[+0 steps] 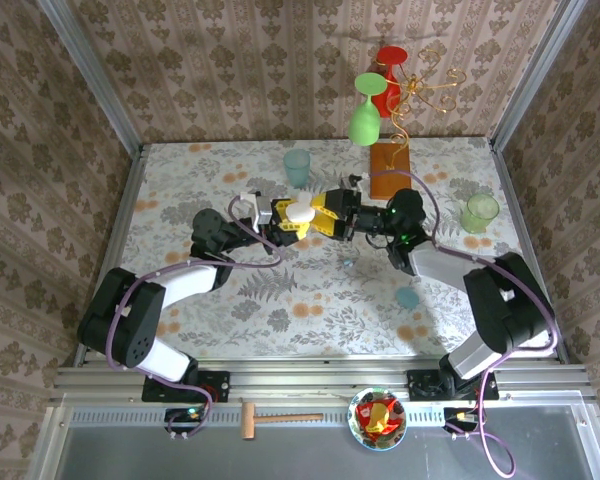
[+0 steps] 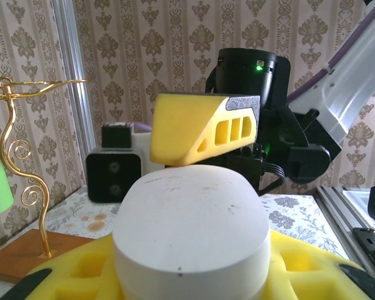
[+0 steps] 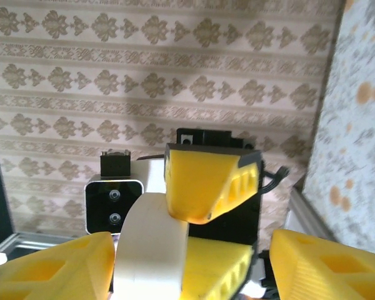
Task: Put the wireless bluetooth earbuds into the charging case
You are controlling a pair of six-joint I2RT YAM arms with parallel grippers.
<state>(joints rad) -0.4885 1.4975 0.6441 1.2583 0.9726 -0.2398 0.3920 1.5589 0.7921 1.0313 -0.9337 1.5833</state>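
**Case clamped left, right fingers spread over it**

My left gripper [image 1: 292, 218] clenches the case [image 2: 190, 225] by its sides and holds it flat over the middle of the table [image 1: 230, 300]. The case sits just left of my right gripper [image 1: 322, 216], with its long axis running left to right, so I judge the right arm is the one to work it.

The right gripper is released. Its upper finger [image 2: 203, 128] rests on the case's top, and its lower finger [image 3: 325, 262] is well apart from the case. The case looks closed to me.

I count one case, one blue cup [image 1: 297, 165] and one green cup [image 1: 479, 212]. One light-blue bit [image 1: 408, 297] lies by the right arm, and I cannot tell if it is a bud.
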